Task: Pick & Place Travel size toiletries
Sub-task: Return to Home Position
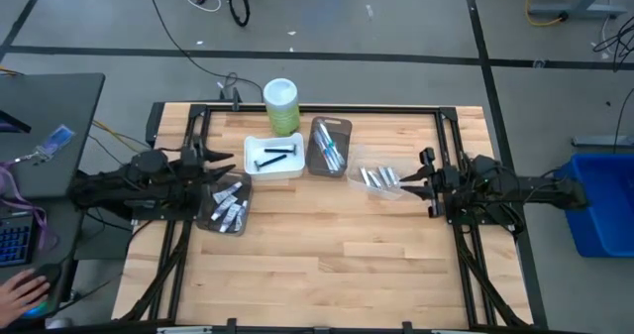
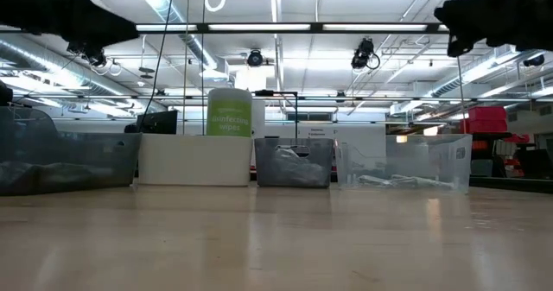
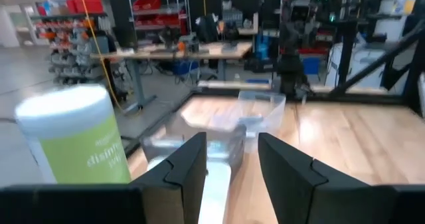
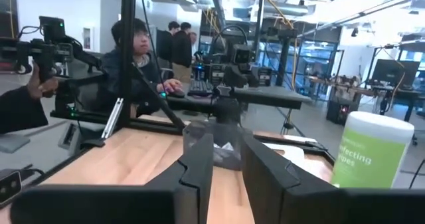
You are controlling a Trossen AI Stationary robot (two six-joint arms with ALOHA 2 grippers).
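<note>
The toiletries lie sorted in trays in the high view: white mini tubes (image 1: 229,210) in a brown tray, dark razors (image 1: 273,157) in a white tray, white-blue toothbrushes (image 1: 329,152) in a grey tray, and silvery tubes (image 1: 378,178) in a clear tray. My left gripper (image 1: 230,164) (image 3: 231,144) is open and hangs in the air between the brown tray and the white tray's left end. My right gripper (image 1: 404,182) (image 4: 227,144) is nearly closed and hovers at the clear tray's right end. Both are raised well above the table and hold nothing.
A tall green canister (image 1: 281,104) (image 2: 229,110) stands at the far edge behind the white tray (image 2: 194,159). The four trays sit in a band across the table's far half. The near half of the wooden table (image 1: 327,265) is bare. People sit beyond the table's left side (image 4: 136,51).
</note>
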